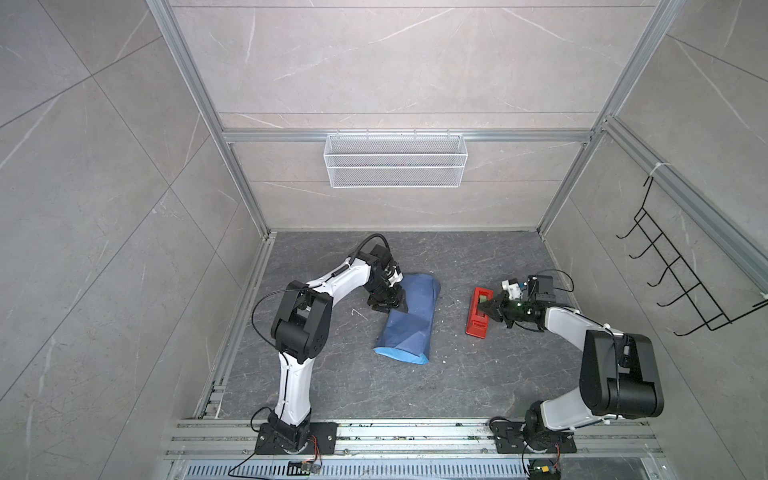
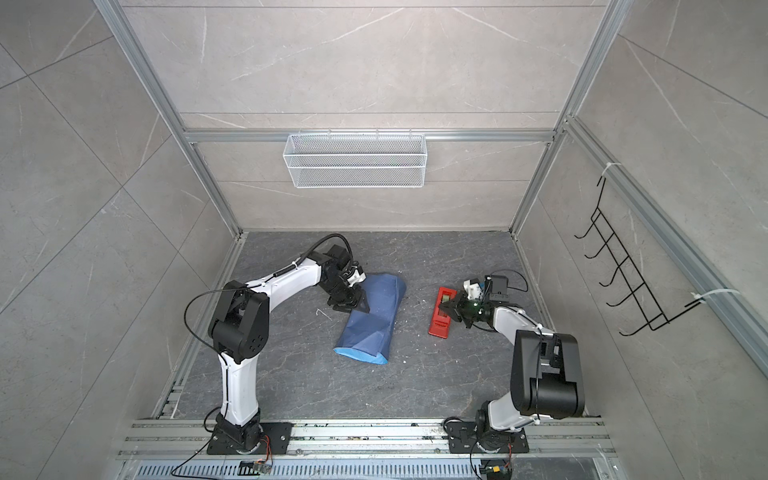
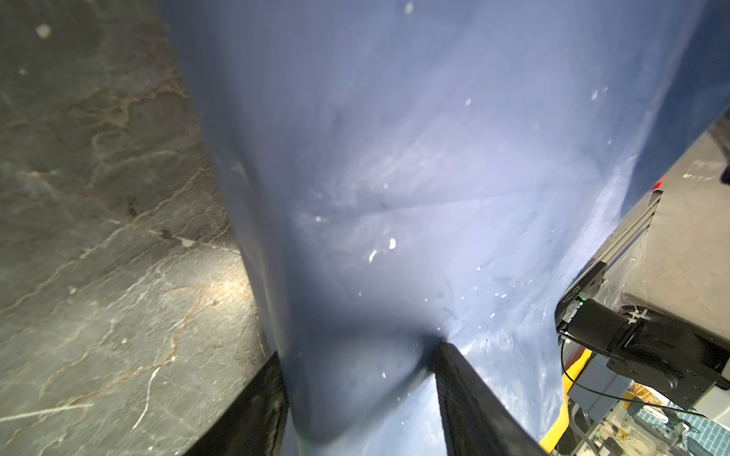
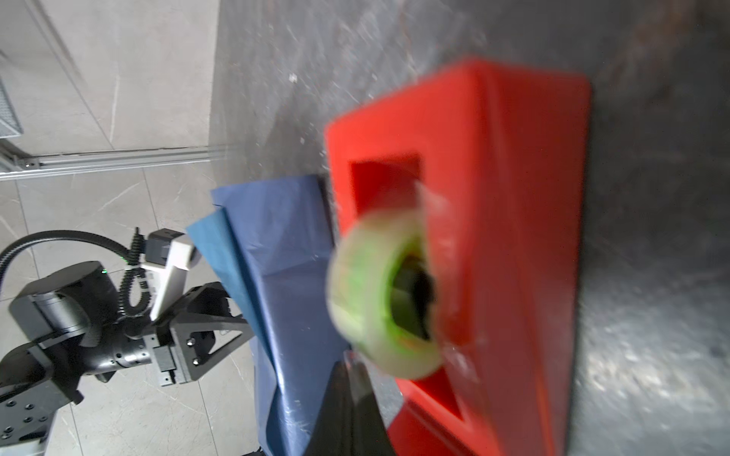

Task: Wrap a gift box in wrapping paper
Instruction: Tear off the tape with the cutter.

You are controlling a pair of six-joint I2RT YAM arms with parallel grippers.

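taping step, seemingly: paper (image 1: 409, 320) folded mid-frame over unseen box, left jaws clamped on its left edge, right jaws together at dispenser (image 1: 478, 322) tape (image 4: 379, 292); next, drawing a strip to the seam.

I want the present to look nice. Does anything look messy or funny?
Yes. The wrapping paper is creased and baggy, lying slanted, with its light blue side showing at the near end. Small white scraps dot the table.
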